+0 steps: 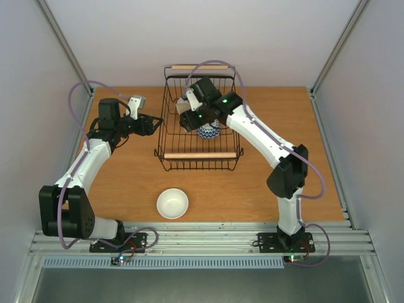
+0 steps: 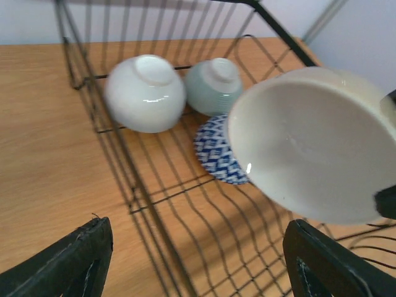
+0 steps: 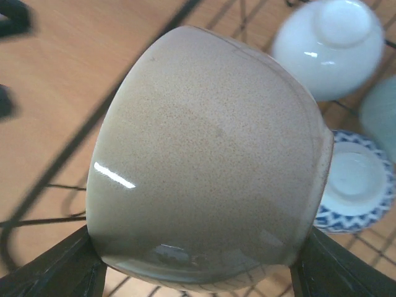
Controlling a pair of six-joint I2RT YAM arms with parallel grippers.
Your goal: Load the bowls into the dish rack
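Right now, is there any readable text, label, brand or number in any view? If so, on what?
None: no words, numbers or logos can be read in any view.
tan bowl, white bowl, pale green bowl: plain glaze, no marks.
blue-and-white bowl: painted pattern only, no characters.
dish rack: bare wire and wooden handles, no tag visible.
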